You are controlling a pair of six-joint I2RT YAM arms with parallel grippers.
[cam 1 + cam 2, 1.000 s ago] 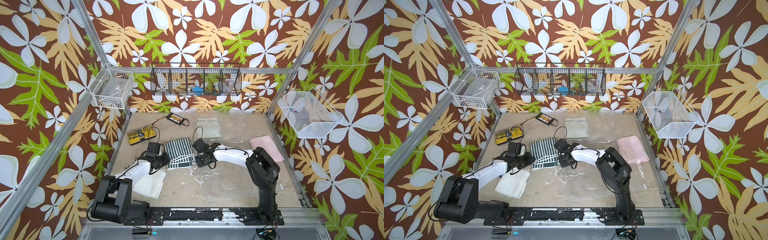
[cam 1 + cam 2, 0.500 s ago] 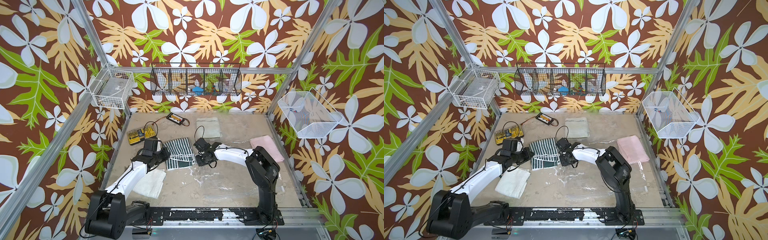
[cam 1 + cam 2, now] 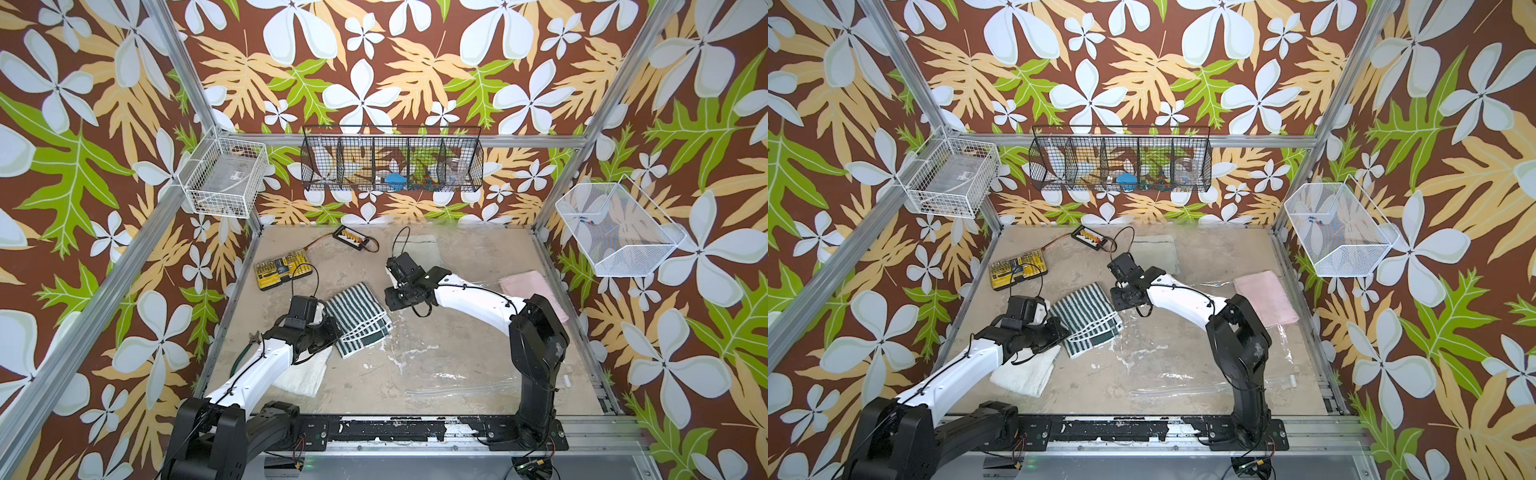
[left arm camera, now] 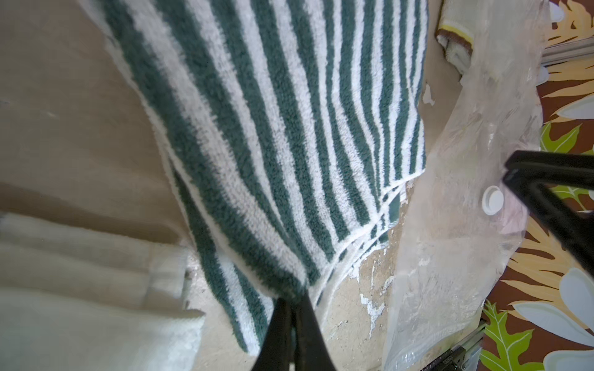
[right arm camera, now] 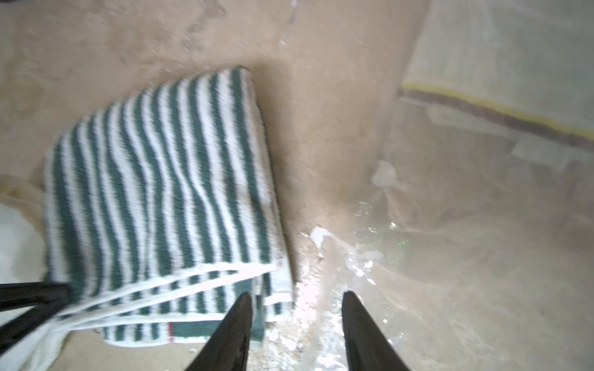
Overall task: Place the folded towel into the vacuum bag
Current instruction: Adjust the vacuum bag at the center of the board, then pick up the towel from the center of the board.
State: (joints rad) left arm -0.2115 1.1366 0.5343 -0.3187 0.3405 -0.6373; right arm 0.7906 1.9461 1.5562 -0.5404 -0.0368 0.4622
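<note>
Sitting at the upper left of the tabletop in both top views is a yellow bit case, and below it a white towel is lying partly under the left arm. Just to the right, the left end effector is pinching one corner of the folded green-and-white striped towel. The left wrist view shows its fingers pressed together on the pile. That corner is lifting, and the layers are fanning apart. The towel is resting left of centre, beside the bag and not in it.

Right of the towel, the right end effector is hovering with its fingers spread and nothing between them. The vacuum bag is lying flat across the centre and lower right, its white valve disc facing up. A pink towel is lying at the far right.
</note>
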